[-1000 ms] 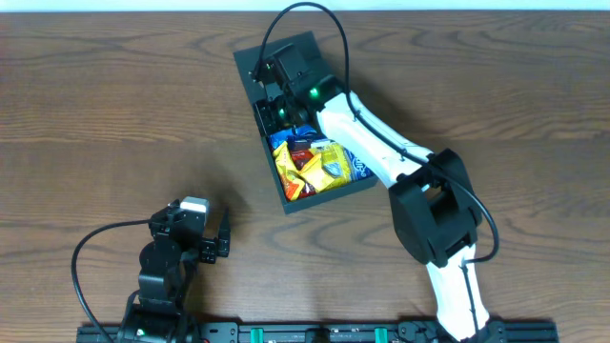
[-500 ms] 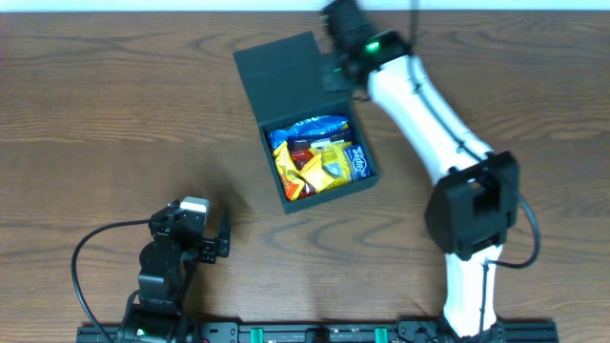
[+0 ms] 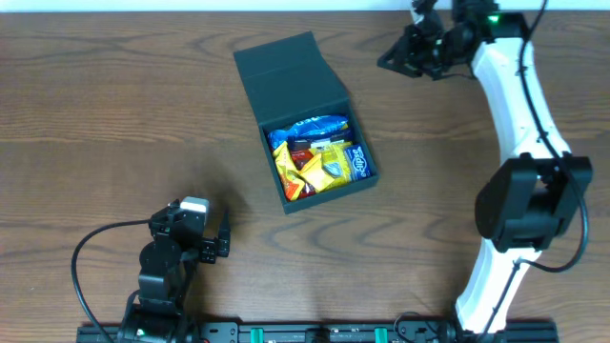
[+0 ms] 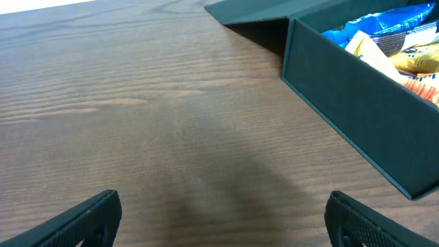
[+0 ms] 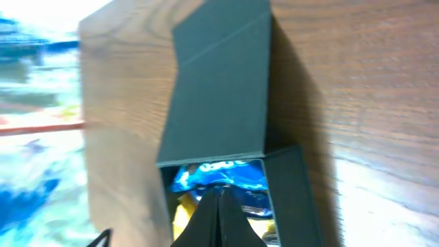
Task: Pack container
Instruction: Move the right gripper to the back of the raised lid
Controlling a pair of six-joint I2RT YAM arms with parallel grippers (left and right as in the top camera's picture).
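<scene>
Overhead view: the right gripper [image 3: 385, 61], which a second ago was above the container's back-left corner, now hovers near the table's [image 3: 95, 114] far edge, well off to the container's right. Its fingers are pressed together with nothing between them. The container has not moved. It sits at an angle a little beyond the table's middle, with its flap lid [image 3: 291, 81] open toward the far side.

Count: one container, two arms and one heap of snack packets [image 3: 324, 162] in blue, yellow and orange, too jumbled to number.

The left gripper [image 3: 221, 242] rests near the front edge, left of centre, with its jaws spread wide and empty. The left wrist view shows only bare wood between its fingertips [image 4: 89, 218], with the container's dark wall at upper right.

Open wood lies all along the left, in front of the container, and between the container and the right arm.
</scene>
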